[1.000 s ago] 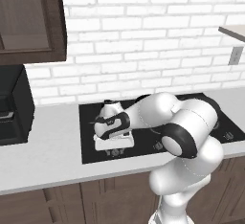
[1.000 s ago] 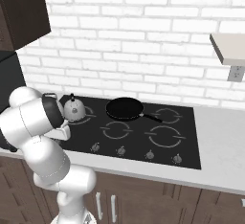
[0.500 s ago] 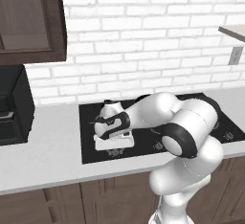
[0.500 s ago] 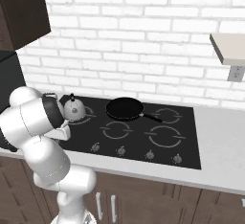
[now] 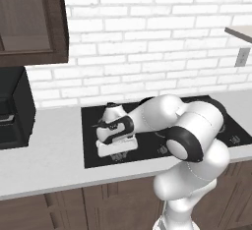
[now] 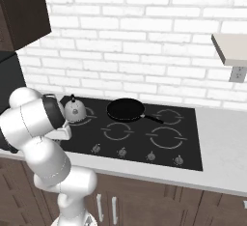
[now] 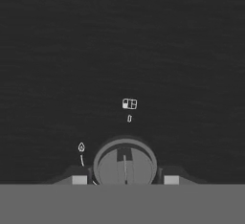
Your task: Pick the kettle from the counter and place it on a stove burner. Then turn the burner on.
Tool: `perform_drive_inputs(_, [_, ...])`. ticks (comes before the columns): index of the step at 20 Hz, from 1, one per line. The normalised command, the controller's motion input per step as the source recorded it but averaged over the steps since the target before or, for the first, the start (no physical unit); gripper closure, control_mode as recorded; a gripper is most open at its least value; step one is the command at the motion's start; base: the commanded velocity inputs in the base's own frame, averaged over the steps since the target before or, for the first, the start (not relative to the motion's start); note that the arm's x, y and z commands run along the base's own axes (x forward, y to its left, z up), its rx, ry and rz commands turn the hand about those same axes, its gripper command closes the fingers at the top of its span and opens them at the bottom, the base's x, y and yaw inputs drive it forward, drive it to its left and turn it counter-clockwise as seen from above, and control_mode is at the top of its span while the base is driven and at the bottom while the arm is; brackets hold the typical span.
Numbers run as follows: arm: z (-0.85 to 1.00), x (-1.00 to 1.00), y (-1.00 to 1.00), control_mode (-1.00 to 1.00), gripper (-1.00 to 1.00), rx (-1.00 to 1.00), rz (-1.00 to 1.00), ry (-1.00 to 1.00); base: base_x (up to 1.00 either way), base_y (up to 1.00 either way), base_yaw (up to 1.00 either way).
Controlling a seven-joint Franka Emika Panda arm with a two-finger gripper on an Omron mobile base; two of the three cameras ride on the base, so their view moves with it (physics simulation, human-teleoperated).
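Observation:
The shiny silver kettle (image 6: 75,110) stands upright on the back-left stove burner (image 6: 89,119) of the black cooktop (image 6: 193,143). In the left base view, the kettle's top (image 5: 109,108) peeks out behind the hand. My gripper (image 7: 125,179) points down at the cooktop's front-left corner, and its two fingertips (image 7: 80,179) hold a round control knob (image 7: 125,163) between them. The white hand (image 5: 116,145) hovers low over that corner, in front of the kettle. The pale counter (image 5: 49,160) runs along both sides of the cooktop.
A black frying pan (image 6: 125,109) sits on the back middle burner, its handle pointing right. A row of knobs (image 6: 122,151) lines the cooktop's front edge. A black appliance (image 5: 12,106) stands on the counter at the left, and a shelf (image 6: 231,49) juts out at the upper right.

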Motion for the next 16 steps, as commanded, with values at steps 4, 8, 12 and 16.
perform_drive_inputs(4, [0.00,0.00,0.00,-1.00,1.00,0.00,0.32,0.00,0.00,0.00,0.00])
perform_drive_inputs(8, [0.00,-0.06,0.00,-1.00,1.00,0.00,0.32,0.00,0.00,0.00,0.00])
perform_drive_inputs(12, [0.00,-0.13,0.00,-1.00,1.00,0.00,0.35,0.00,0.00,0.00,0.00])
perform_drive_inputs(16, [-0.01,-0.13,0.00,-1.00,1.00,0.00,0.37,0.00,0.00,0.00,0.00])
